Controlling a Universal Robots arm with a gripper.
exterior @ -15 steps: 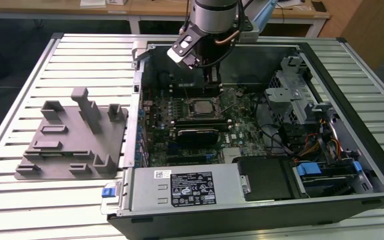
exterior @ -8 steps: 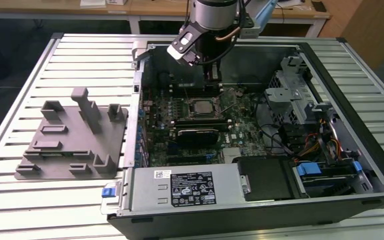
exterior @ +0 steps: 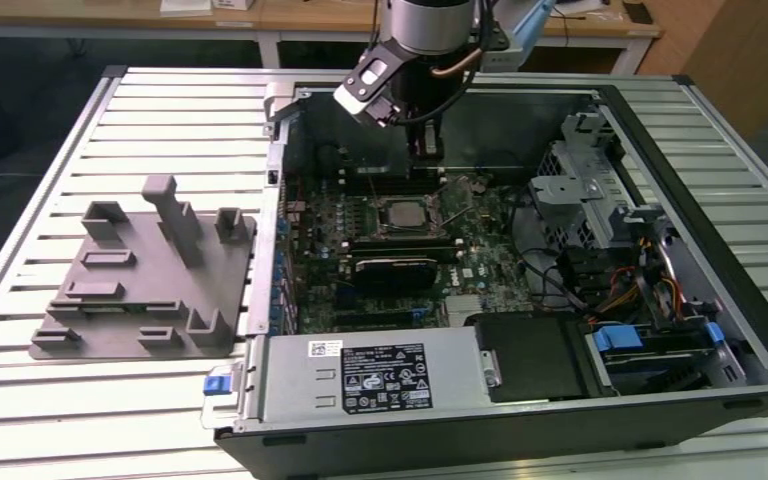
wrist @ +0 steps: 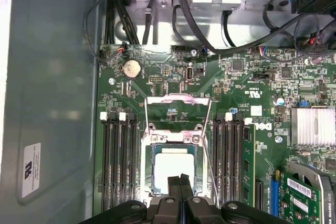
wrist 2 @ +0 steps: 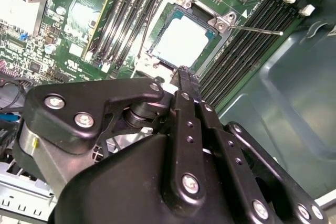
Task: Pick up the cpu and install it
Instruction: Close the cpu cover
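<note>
- Slatted metal surface [exterior: 157, 110] carries an open computer case [exterior: 518, 440] lying on its side, and a grey fixture [exterior: 144, 290] just beside it on the exterior view's left.
- Arm [exterior: 431, 25] reaches down into the case over the far part of the motherboard [exterior: 478, 250].
- End effector [exterior: 427, 150] hangs above the board. In both wrist views its fingers [wrist: 181, 181] [wrist 2: 185, 74] are pressed together with nothing between them.
- Socket [wrist: 152, 187] sits between banks of memory slots [wrist: 119, 166]. Its metal lid frame [wrist: 178, 109] is flipped open and the thin lever [wrist 2: 257, 30] is swung out.
- The cpu [wrist: 172, 166] [wrist 2: 181, 40] lies flat in the open socket, silvery top up. The fingertips are several cm higher, not touching it.
</note>
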